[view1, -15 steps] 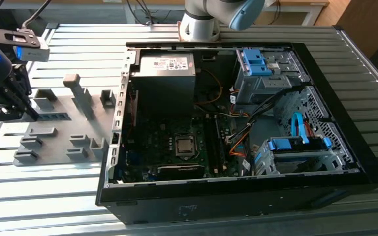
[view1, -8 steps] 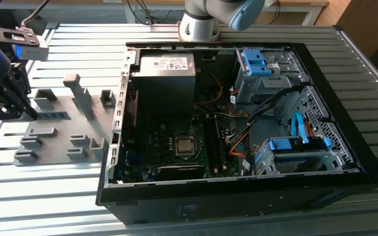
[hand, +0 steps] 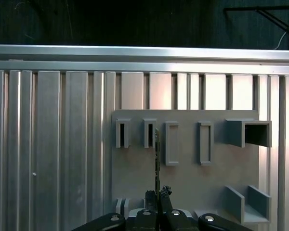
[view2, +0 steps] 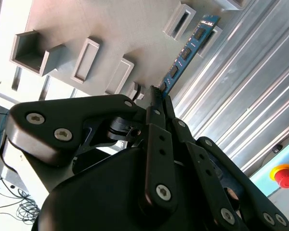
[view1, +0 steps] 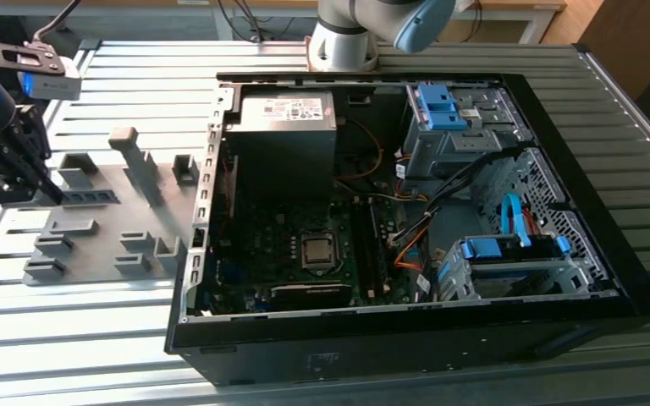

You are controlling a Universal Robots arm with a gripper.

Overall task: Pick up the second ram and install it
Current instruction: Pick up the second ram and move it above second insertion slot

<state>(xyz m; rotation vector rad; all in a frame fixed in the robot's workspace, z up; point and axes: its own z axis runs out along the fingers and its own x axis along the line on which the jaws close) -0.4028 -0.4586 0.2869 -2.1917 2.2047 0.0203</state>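
The second ram (view2: 185, 52), one long, thin blue-green circuit-board stick, points out sideways from the black gripper (view2: 156, 92), its long axis at a steep angle to the fingers. They are clamped on its near end, which they hide. Beyond the fingertips lies one grey slotted fixture plate (hand: 192, 183) with four narrow slots in a row.

Robot arm (view1: 342, 38): one.
Gripper (view2: 156, 91): one, with two fingers (hand: 149, 196).
Second ram (view2: 185, 53): one stick.
Computer case (view1: 415, 355): one, lid off.
Power-supply box (view1: 283, 127): one, at 11 o'clock inside the case in the exterior view.
Blue drive-bay clips: two, at 1 o'clock (view1: 436, 106) and 4 o'clock (view1: 494, 248) inside the case.
Processor socket (view1: 317, 249): one.
Grey fixture plate (view1: 99, 224): one, at 9 o'clock from the case.
Narrow slot frames (hand: 121, 134): four in a row on the plate.
Red button (view2: 285, 175): one.
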